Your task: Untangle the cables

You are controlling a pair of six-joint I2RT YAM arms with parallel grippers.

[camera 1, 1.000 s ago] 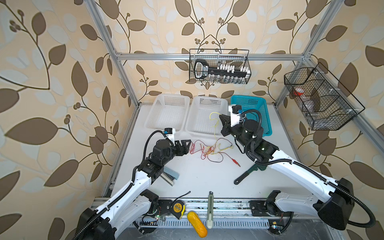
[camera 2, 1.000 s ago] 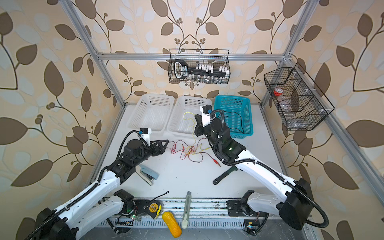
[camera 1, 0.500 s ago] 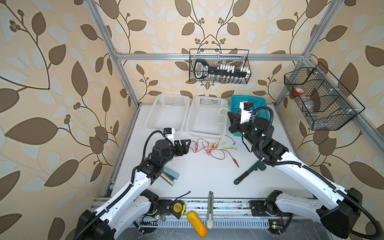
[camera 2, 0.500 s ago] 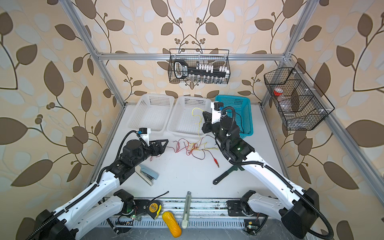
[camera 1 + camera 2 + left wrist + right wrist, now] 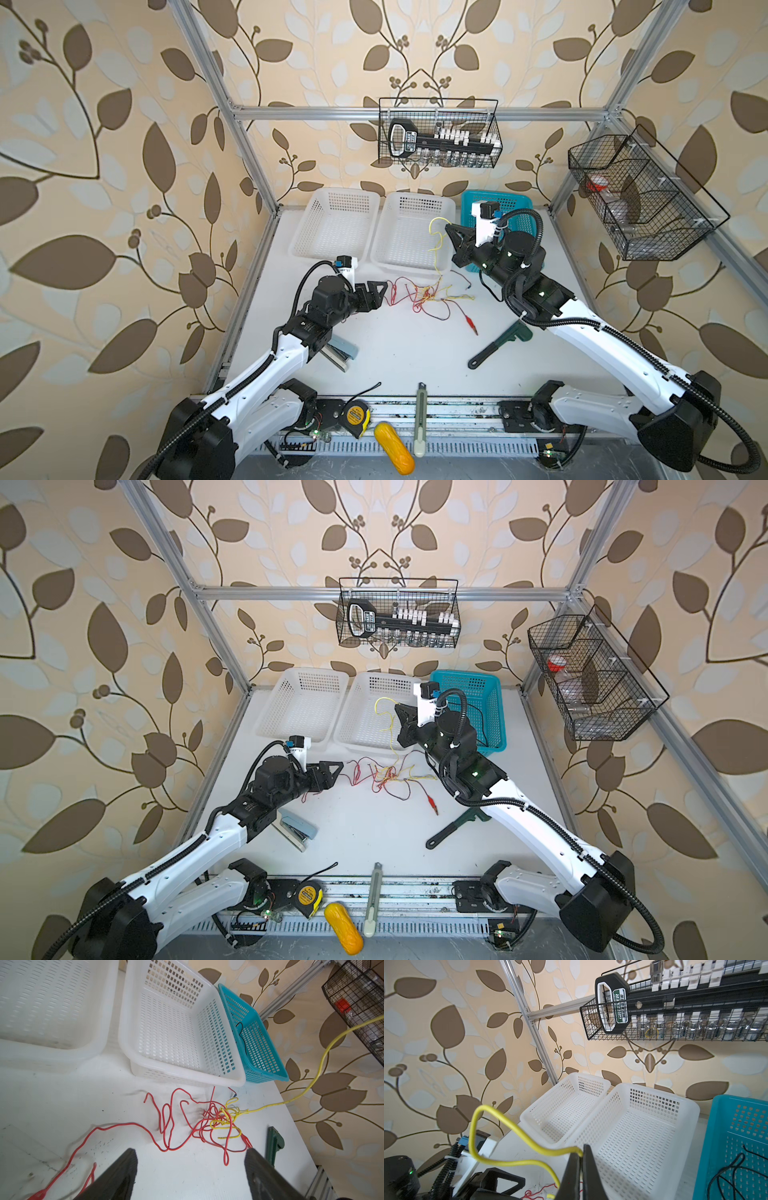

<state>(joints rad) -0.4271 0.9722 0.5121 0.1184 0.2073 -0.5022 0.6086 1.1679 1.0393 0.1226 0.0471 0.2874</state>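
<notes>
Yellow kinked cable (image 5: pixel 472 1132) hangs pinched between the black right fingers (image 5: pixel 589 1169).

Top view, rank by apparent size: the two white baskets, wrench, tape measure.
1. left white basket and middle white basket, too alike to split
2. wrench
3. tape measure

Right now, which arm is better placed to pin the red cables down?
Left, likely: the left gripper is open beside the red cables. The right gripper is shut on the yellow cable.
</notes>
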